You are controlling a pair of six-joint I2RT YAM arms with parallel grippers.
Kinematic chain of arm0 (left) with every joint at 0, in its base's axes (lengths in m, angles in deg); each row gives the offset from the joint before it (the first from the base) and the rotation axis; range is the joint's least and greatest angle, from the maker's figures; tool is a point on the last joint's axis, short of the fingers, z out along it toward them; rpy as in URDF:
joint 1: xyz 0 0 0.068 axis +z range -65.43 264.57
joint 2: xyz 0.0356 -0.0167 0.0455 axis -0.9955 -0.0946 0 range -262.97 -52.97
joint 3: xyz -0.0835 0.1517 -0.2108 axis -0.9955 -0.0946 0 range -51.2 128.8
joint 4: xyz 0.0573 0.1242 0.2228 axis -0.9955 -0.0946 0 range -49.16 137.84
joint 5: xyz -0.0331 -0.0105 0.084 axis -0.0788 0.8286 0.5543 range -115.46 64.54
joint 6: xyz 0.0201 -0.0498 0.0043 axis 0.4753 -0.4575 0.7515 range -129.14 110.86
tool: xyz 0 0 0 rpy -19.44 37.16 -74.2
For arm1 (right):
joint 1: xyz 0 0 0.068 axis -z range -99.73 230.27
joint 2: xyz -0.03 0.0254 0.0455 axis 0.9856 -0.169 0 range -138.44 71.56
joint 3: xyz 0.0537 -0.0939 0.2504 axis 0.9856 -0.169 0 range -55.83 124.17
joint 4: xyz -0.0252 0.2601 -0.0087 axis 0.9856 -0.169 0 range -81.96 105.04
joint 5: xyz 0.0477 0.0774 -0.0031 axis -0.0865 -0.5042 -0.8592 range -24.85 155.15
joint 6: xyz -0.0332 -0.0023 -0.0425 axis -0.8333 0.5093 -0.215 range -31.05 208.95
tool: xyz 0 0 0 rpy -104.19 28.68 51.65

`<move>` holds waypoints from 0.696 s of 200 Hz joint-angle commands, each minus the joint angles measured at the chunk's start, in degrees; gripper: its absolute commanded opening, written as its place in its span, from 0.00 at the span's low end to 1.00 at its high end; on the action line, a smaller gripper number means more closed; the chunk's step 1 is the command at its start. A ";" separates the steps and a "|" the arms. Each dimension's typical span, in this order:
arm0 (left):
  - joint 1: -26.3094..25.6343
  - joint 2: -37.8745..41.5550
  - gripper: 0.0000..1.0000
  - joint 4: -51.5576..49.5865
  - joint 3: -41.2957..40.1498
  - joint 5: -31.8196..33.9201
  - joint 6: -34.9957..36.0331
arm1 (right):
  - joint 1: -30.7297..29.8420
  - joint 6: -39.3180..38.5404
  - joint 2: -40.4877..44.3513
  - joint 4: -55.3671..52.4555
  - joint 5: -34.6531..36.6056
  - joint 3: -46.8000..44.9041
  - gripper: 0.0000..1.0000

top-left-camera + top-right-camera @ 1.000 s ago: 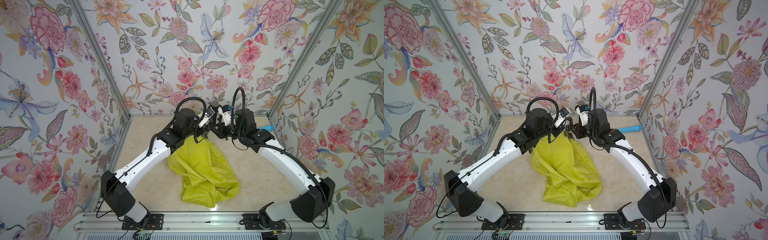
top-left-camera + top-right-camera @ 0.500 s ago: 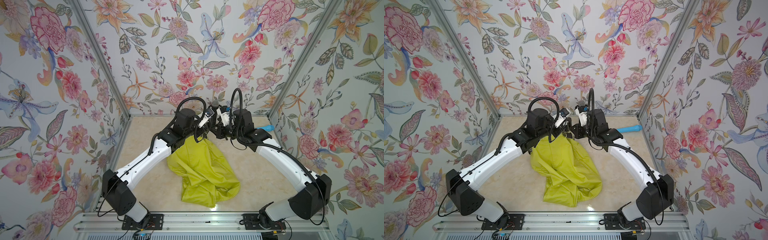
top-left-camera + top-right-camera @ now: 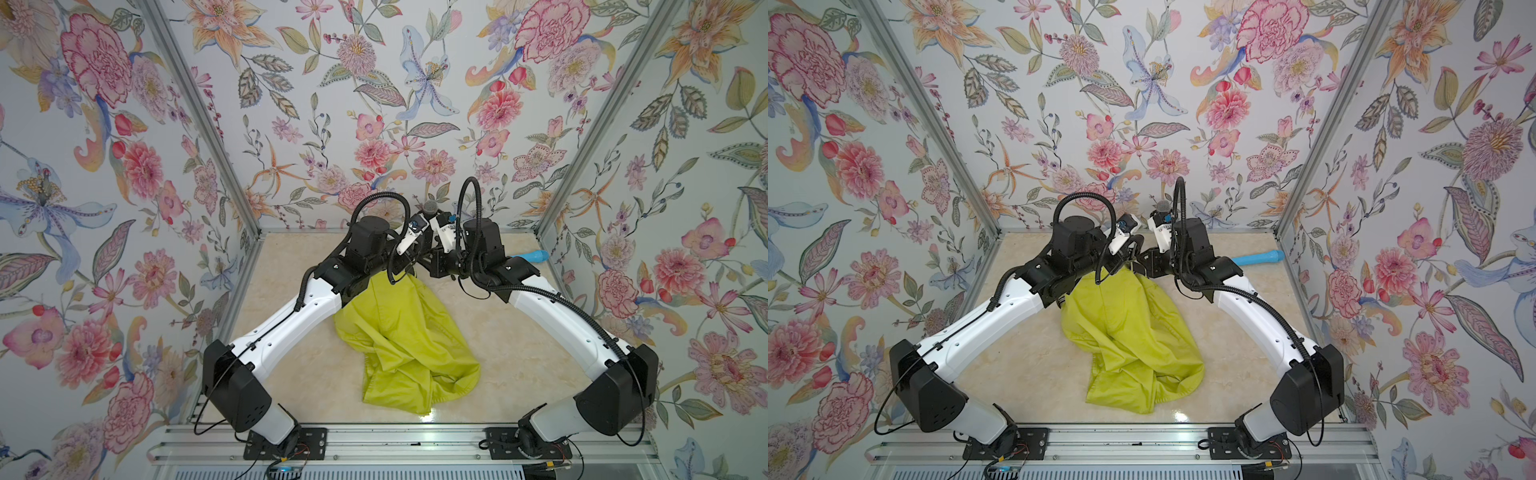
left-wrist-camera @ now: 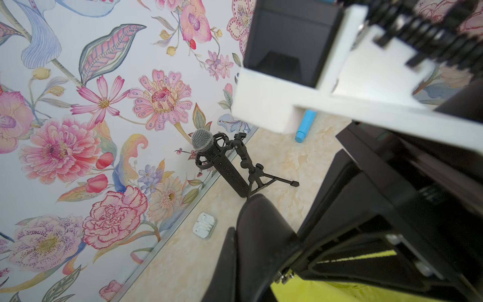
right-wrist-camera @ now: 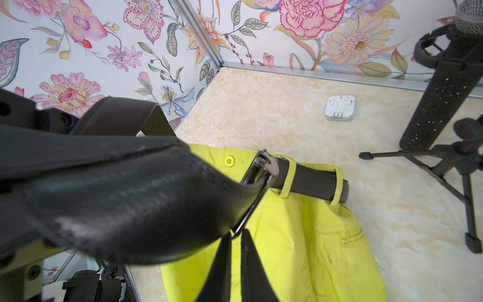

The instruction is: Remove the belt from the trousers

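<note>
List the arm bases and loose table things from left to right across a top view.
Left arm base → trousers → blue tube. Microphone and right arm base overlap these, so omitted.

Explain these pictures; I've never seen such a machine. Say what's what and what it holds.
The machine is two robot arms, left arm and right arm, bolted to a rail in a booth with flowered walls. Two pictures look down from above, almost alike; the other two come from a camera on each arm's wrist. On the beige table are yellow-green trousers, a microphone on a stand, boxed earbuds and a blue tube. A black belt runs through the trouser loops. Both jaws are shut: the right jaws pinch the belt at its buckle, and the left jaws seem to hold its free end.
</note>
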 commanded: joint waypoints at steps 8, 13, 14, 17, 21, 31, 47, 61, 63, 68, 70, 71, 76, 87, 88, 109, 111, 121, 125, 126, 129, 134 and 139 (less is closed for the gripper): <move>-1.46 5.91 0.00 7.38 0.78 -8.47 -3.24 | 0.22 1.04 -2.60 1.45 1.53 0.87 0.10; -1.45 5.96 0.00 7.25 0.79 -8.19 -3.20 | 0.15 0.99 -2.48 1.51 1.55 0.88 0.10; -1.50 5.94 0.00 7.23 0.81 -8.11 -3.25 | 0.14 0.99 -2.45 1.53 1.60 0.88 0.10; -1.46 5.92 0.00 7.12 0.79 -7.86 -3.26 | 0.14 0.94 -2.31 1.60 1.71 0.85 0.10; -1.47 5.84 0.00 6.99 0.78 -7.41 -3.29 | 0.09 0.91 -2.16 1.69 1.81 0.72 0.11; -1.45 5.51 0.00 6.49 0.89 -5.82 -3.44 | 0.05 0.95 -1.30 2.20 2.38 0.20 0.15; -1.28 4.17 0.00 4.68 1.93 -2.76 -3.65 | -0.21 1.23 0.96 3.56 3.30 -1.07 0.18; -1.03 2.88 0.00 3.18 2.91 -0.50 -3.64 | -0.47 1.36 3.16 4.31 4.51 -2.14 0.24; -1.00 2.72 0.00 3.05 2.97 -0.17 -3.64 | -0.48 1.41 3.39 4.34 4.65 -2.29 0.25; -0.99 2.37 0.00 2.84 3.15 0.46 -3.64 | -0.57 1.42 4.03 4.42 4.94 -2.53 0.28; -0.94 2.24 0.00 2.70 3.19 0.73 -3.57 | -0.57 1.47 4.33 4.41 5.00 -2.67 0.29; -0.89 2.19 0.00 2.67 3.24 0.79 -3.61 | -0.57 1.49 4.43 4.43 5.04 -2.70 0.30; -0.88 1.85 0.00 2.47 3.35 1.03 -3.63 | -0.58 1.51 4.96 4.51 5.30 -2.94 0.33; -0.69 1.29 0.00 2.37 3.44 1.45 -5.45 | -0.63 1.58 5.76 4.37 5.26 -3.33 0.38; -0.68 1.27 0.00 2.37 3.41 1.41 -5.47 | -0.65 1.54 5.80 4.36 5.17 -3.29 0.39; -0.57 0.74 0.00 2.43 3.46 1.38 -5.75 | -0.57 1.60 6.28 4.42 5.05 -3.46 0.46; -0.57 0.67 0.00 2.45 3.48 1.38 -5.75 | -0.57 1.58 6.21 4.41 5.07 -3.44 0.47; -0.57 0.71 0.00 2.53 3.47 1.11 -5.88 | -0.48 1.55 5.87 4.46 5.00 -3.33 0.47; -0.57 0.76 0.00 2.54 3.44 1.07 -5.84 | -0.44 1.66 5.68 4.44 4.80 -3.19 0.47; -0.57 0.79 0.00 2.54 3.41 1.09 -5.84 | -0.46 1.67 5.63 4.44 4.76 -3.18 0.47; -0.57 0.79 0.00 2.54 3.38 1.08 -5.84 | -0.47 1.64 5.48 4.39 4.46 -3.03 0.47; -0.57 0.78 0.00 2.51 3.31 1.24 -5.76 | -0.48 1.68 5.24 4.44 4.08 -2.79 0.47; -0.50 0.69 0.00 2.46 3.30 1.36 -5.75 | -0.52 1.73 4.99 4.45 3.69 -2.56 0.47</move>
